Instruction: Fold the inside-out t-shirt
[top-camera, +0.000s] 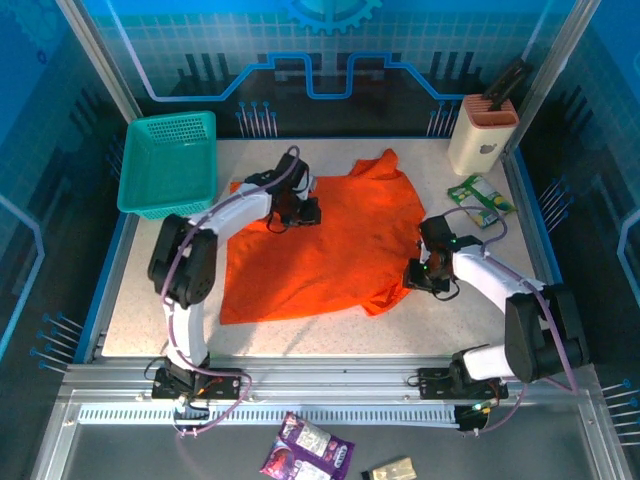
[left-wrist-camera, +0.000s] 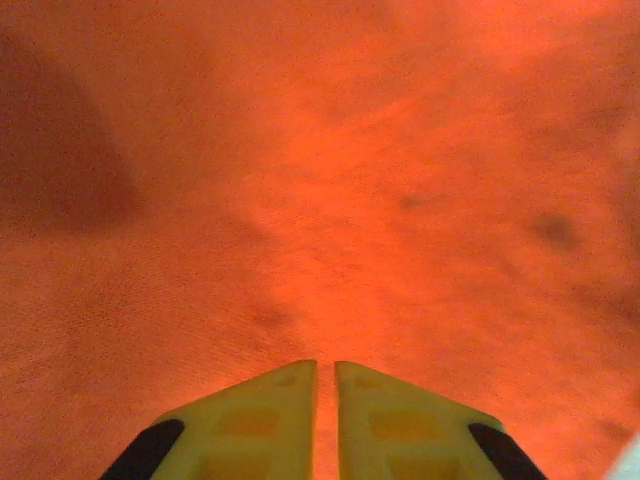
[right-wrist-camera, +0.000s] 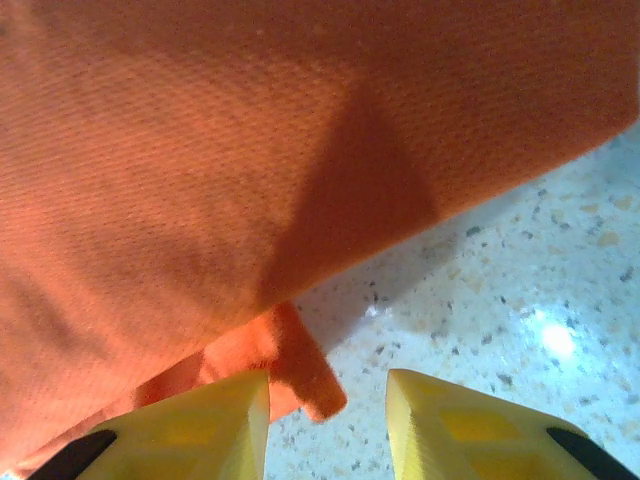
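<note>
No text clear enough to read; possibly print on the green packet (top-camera: 480, 197) and purple packets (top-camera: 308, 447), too small.

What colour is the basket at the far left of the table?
The basket is teal; it shows best in the top external view.

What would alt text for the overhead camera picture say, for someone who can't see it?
An orange t-shirt lies spread almost flat on a speckled table, with the left gripper on its far left part and the right gripper at its near right edge. A teal basket stands at the table's far left corner.
</note>
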